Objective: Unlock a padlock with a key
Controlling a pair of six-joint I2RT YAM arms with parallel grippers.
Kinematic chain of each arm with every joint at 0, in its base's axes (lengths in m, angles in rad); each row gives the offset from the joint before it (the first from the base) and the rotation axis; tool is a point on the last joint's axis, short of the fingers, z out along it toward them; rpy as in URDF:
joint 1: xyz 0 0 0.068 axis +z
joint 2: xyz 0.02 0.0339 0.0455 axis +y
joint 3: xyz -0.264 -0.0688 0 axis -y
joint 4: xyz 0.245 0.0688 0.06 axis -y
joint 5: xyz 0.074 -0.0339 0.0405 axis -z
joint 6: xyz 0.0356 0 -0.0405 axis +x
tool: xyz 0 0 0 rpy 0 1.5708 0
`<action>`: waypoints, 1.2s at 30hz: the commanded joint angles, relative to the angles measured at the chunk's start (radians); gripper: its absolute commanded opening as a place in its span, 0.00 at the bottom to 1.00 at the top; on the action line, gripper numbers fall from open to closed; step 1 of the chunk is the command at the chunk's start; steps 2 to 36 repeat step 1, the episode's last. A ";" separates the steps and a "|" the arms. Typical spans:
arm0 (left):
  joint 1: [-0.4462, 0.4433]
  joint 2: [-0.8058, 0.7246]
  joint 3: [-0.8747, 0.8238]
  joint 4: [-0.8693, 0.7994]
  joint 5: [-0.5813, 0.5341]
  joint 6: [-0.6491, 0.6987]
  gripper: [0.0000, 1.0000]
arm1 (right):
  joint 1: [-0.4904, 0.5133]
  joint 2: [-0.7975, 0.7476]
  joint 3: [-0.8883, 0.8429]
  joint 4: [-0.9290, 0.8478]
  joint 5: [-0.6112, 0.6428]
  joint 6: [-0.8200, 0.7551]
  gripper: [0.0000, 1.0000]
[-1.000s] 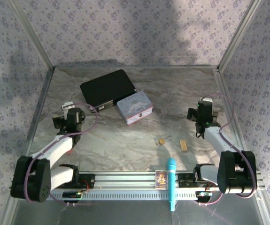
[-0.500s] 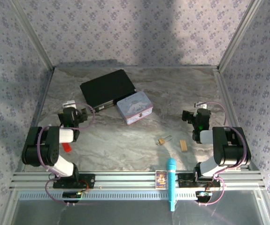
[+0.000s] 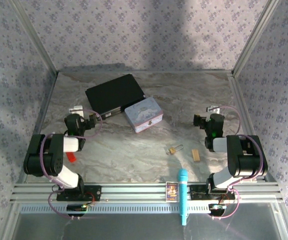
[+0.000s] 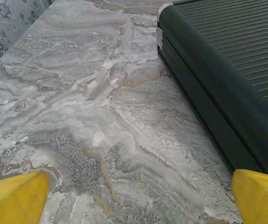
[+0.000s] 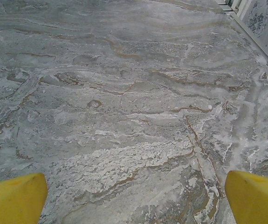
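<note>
Brass-gold metal padlock on the smooth marbled tabletop; black ribbed case.

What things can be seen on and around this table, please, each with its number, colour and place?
padlock: one, brass with silver shackle, front centre-right of table
wooden block: one, tan, right of padlock, apart
tin: one, pastel, table centre
case: one, black, ridged, behind tin
toy microphone: one, blue, across front rail
picture card: one, dark, on rail left of microphone
table: one, grey marble
left hand: one, yellow fingertips, open, beside case
right hand: one, yellow fingertips, open, over bare table
</note>
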 commanded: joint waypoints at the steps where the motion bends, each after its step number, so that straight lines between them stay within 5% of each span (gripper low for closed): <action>1: 0.003 -0.004 0.016 0.039 0.024 0.013 1.00 | -0.002 0.007 0.023 0.016 -0.010 -0.017 0.99; 36: 0.003 -0.004 0.016 0.039 0.024 0.013 1.00 | -0.002 0.007 0.023 0.016 -0.010 -0.017 0.99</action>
